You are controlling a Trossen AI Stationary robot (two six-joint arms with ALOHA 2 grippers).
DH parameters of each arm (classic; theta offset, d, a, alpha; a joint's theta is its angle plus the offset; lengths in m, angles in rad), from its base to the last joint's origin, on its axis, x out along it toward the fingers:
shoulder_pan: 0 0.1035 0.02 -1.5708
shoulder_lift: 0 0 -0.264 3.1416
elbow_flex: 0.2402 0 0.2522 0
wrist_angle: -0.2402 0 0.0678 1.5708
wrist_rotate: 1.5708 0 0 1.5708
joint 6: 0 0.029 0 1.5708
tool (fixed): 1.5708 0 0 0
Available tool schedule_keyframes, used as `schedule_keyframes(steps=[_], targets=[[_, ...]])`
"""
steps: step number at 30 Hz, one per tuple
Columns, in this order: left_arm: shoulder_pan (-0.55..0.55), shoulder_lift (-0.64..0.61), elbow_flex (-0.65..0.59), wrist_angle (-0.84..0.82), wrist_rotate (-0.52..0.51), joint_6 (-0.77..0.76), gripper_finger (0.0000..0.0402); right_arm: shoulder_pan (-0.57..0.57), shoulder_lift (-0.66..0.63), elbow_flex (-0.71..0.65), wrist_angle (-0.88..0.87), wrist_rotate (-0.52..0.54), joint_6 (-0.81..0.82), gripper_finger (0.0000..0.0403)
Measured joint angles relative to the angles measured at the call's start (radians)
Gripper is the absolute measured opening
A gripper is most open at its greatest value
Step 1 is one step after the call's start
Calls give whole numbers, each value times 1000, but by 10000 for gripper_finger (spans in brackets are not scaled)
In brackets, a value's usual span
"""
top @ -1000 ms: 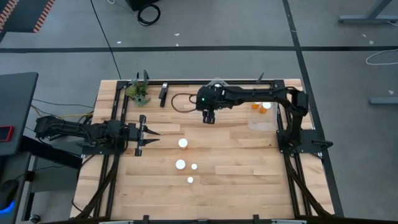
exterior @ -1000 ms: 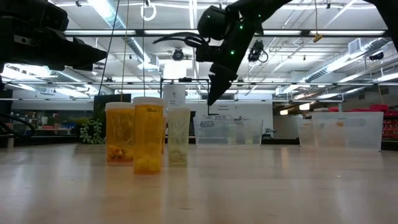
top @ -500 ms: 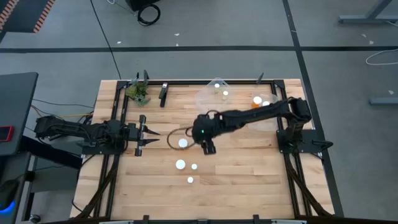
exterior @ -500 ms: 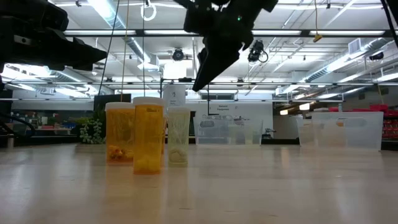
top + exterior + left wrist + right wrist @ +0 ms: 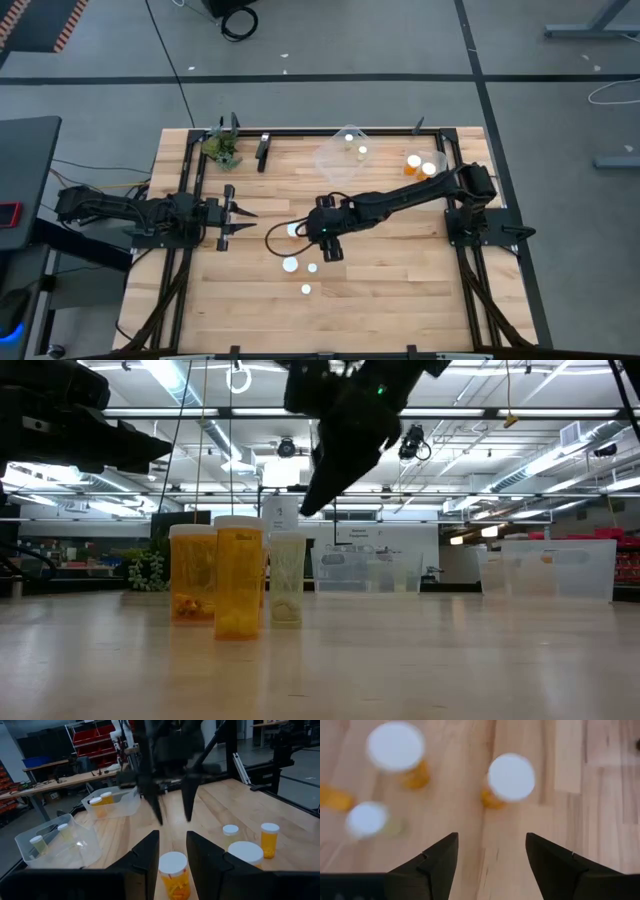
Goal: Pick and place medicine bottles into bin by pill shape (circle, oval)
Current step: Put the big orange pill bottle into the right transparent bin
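Several medicine bottles with white caps stand upright on the wooden table's middle: one [image 5: 292, 229], one [image 5: 290, 265], a small one [image 5: 312, 267] and one [image 5: 306, 289]. The low view shows amber bodies [image 5: 240, 578] and a pale one [image 5: 287, 578]. My right gripper [image 5: 333, 248] hangs open above this group, slanting down, touching nothing; its wrist view shows caps [image 5: 511, 776] [image 5: 395, 745] below the open fingers [image 5: 435, 860]. My left gripper [image 5: 240, 222] waits open at the table's left, level, pointing at a bottle [image 5: 172, 865] that stands beyond its fingertips.
Two clear bins stand at the far right: one [image 5: 340, 160] holds two pale bottles [image 5: 360, 150], the other [image 5: 432, 180] holds orange bottles [image 5: 413, 160]. A small green plant [image 5: 222, 148] is at the far left corner. A black cable [image 5: 275, 238] loops near the bottles.
My right gripper has swung from the far side by the bins toward the table's near edge and a little left, sinking slightly and turning, and now hangs over the bottle group. The bottles have stayed where they were.
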Motion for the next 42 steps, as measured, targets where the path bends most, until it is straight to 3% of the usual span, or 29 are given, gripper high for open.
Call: schedule_keyframes(steps=[20, 27, 37, 42], targets=[[0, 9, 0, -7, 0, 0, 107, -21, 7, 37, 117, -16, 76, 238], [0, 9, 0, -7, 0, 0, 107, -28, 28, 151, 59, -1, 32, 238], [0, 12, 0, 2, 0, 0, 107, -62, 244, 383, -101, -30, -107, 238], [0, 13, 0, 1, 0, 0, 107, -66, 266, 419, -111, -55, -152, 239]])
